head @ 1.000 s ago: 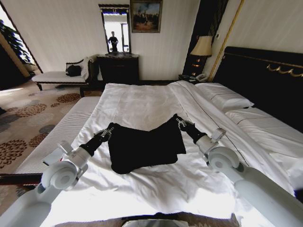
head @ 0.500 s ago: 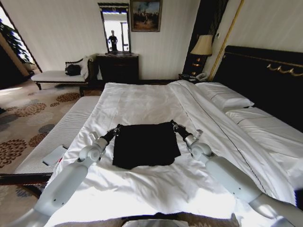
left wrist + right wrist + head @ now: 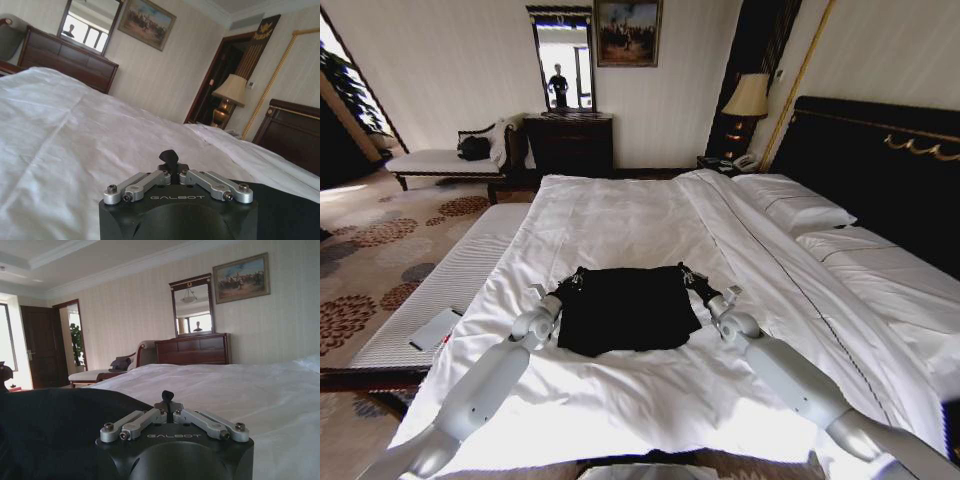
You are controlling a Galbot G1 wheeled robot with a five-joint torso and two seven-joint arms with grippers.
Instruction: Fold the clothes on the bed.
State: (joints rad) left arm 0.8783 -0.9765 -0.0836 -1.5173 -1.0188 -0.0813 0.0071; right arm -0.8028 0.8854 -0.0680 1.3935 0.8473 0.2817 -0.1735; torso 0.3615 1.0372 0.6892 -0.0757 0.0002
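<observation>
Left gripper [image 3: 576, 277] pinches the far left corner of the black T-shirt [image 3: 623, 308], its fingertips [image 3: 168, 158] closed on the fabric; right gripper [image 3: 686, 273] likewise grips the far right corner. Between them the shirt lies folded into a flat, roughly square panel on the white duvet, mid-bed [image 3: 620, 215], nearer the foot edge. No lettering shows.

Chest lettering: none readable on the black soft-fabric T-shirt [image 3: 625, 308], lying folded into a rectangle.
Left hand [image 3: 574, 280]: fingertips closed on the shirt's far left corner.
Right hand [image 3: 686, 272]: fingertips closed on the far right corner.
White-duvet double bed [image 3: 620, 215]: near end cut by the head view's lower edge.
</observation>
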